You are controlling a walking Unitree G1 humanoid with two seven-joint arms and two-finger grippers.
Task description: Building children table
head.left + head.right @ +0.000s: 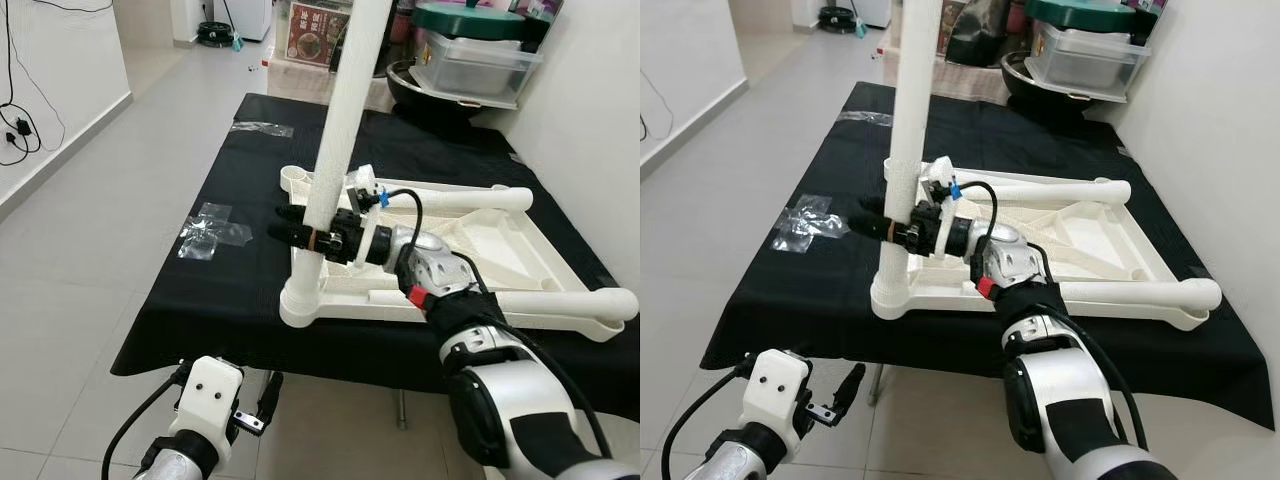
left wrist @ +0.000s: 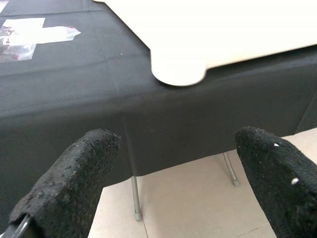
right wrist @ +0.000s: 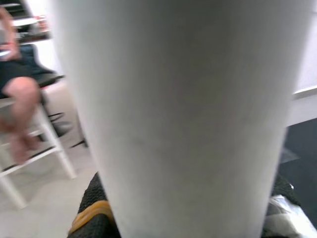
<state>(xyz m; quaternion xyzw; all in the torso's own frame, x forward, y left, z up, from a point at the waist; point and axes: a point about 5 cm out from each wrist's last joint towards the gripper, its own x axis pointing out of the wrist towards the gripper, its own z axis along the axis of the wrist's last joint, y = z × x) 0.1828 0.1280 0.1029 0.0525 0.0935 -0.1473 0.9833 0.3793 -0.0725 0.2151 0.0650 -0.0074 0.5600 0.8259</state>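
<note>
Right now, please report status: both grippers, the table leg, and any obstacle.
Right gripper shut on white leg, leg upright in tabletop corner socket. Left gripper open, idle below table edge. Clear tape strips on black cloth, clear of work.

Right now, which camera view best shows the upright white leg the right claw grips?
The left eye view: the white leg stands in the tabletop's corner socket, right claw around it. The right eye view matches. The right wrist view shows blurred leg surface; the left wrist view shows the socket's outside.
</note>
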